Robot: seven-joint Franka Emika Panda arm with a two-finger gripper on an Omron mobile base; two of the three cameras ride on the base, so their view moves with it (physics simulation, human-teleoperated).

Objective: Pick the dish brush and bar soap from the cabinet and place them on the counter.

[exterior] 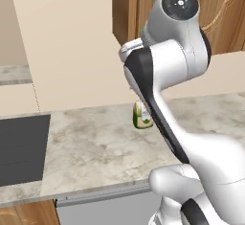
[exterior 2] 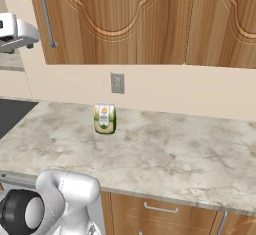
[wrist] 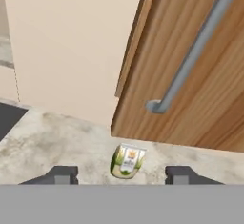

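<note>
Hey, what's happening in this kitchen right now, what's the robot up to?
The robot arm is raised in front of the wooden wall cabinet, whose left door is slightly open. Its hand is open and holds nothing, with the cabinet's long metal handle just ahead of it. A green-and-orange packet stands on the stone counter below. The brush and soap it is meant to fetch are not out on the counter yet.
</note>
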